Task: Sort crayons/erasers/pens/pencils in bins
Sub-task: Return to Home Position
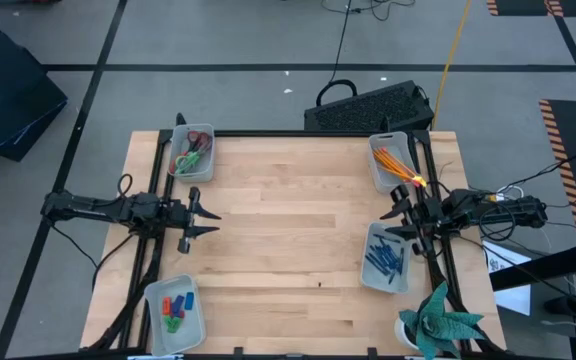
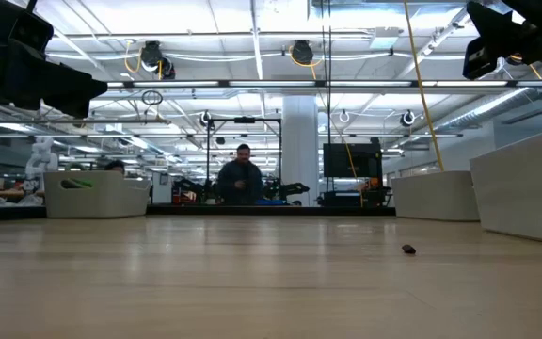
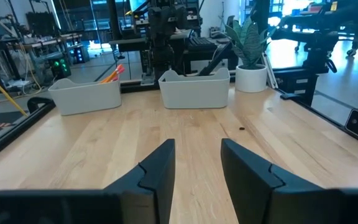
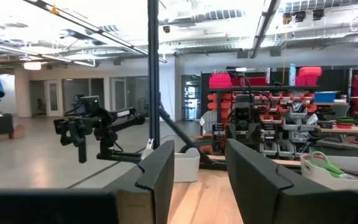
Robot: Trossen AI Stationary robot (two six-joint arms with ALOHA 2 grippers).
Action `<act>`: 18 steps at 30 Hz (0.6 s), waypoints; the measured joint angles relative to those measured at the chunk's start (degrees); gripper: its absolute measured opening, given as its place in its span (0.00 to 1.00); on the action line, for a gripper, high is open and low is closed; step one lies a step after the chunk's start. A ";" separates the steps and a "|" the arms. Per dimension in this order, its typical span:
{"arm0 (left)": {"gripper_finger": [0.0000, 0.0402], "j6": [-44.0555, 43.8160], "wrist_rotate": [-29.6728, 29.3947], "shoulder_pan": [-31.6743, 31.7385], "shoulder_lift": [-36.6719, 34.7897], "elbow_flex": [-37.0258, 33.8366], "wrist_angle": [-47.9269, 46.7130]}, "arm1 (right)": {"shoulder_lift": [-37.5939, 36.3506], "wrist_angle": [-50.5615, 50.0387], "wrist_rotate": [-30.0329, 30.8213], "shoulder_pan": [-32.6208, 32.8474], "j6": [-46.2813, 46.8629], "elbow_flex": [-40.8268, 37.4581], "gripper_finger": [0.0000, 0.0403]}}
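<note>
The left gripper (image 1: 206,222) hovers over the table's (image 1: 288,230) left side, its fingers (image 3: 157,177) partly open and holding nothing. The crayons (image 1: 176,307) lie in a bin (image 1: 175,313) behind and to one side of it; scissors (image 1: 192,155) fill another bin on its other side. The right gripper (image 1: 400,220) is also partly open and empty, between the pencils (image 1: 396,163) bin (image 1: 388,160) and the pens (image 1: 385,259) bin. A dark speck (image 2: 408,250) sits on the wood.

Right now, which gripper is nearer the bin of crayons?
Left. The left gripper hovers just up the table from the bin of crayons on the same side; the right gripper is across the table, between the two bins there.
</note>
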 joint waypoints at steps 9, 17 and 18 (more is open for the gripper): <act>0.33 0.10 -0.01 0.00 0.01 0.00 0.00 | 0.04 -8.61 0.46 -0.01 -2.47 0.00 0.33; 0.33 0.00 -0.02 0.00 0.00 0.00 0.00 | 0.04 -14.99 8.91 -0.01 -7.34 0.00 0.33; 0.33 -0.04 -0.02 0.00 0.00 0.00 0.00 | 0.04 -14.93 8.91 -0.01 -7.50 0.00 0.33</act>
